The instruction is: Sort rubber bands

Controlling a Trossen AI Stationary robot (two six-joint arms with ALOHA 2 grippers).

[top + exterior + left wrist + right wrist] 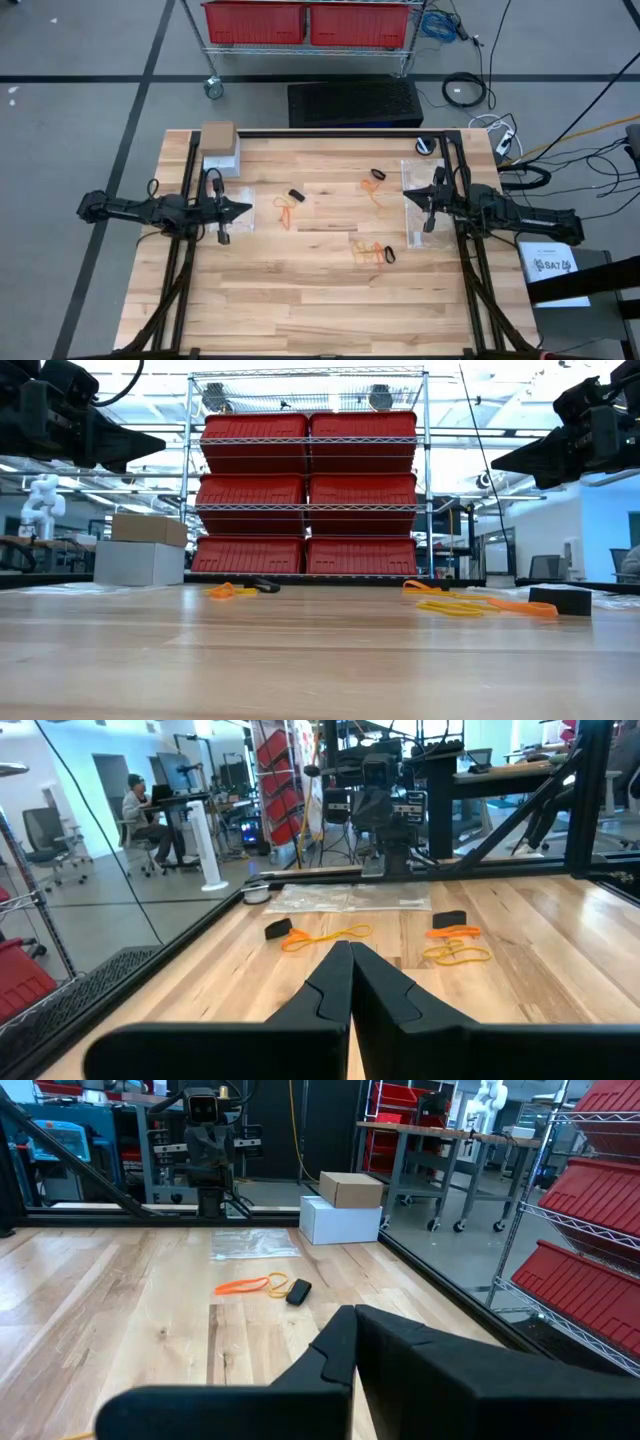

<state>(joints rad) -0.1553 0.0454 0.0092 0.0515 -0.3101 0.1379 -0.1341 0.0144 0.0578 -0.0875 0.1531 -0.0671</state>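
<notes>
Fingers of the left gripper (351, 982) are pressed together, holding nothing, hovering above the light wooden table (300, 290). Ahead of those tips lies the nearest cluster: thin orange rubber bands (285, 210) beside a small black band (296, 194), stretched roughly across the line the fingers point. By my judgement this arm is nearer to that cluster than the other.

Further ahead, past mid-table, a second orange and pale yellow tangle (370, 250) lies with another black band (389, 256), and more orange loops (374, 191) sit near a black loop (378, 175).

Farthest off, the right gripper (353, 1342) faces back, fingers likewise closed and empty, closer to these.
</notes>
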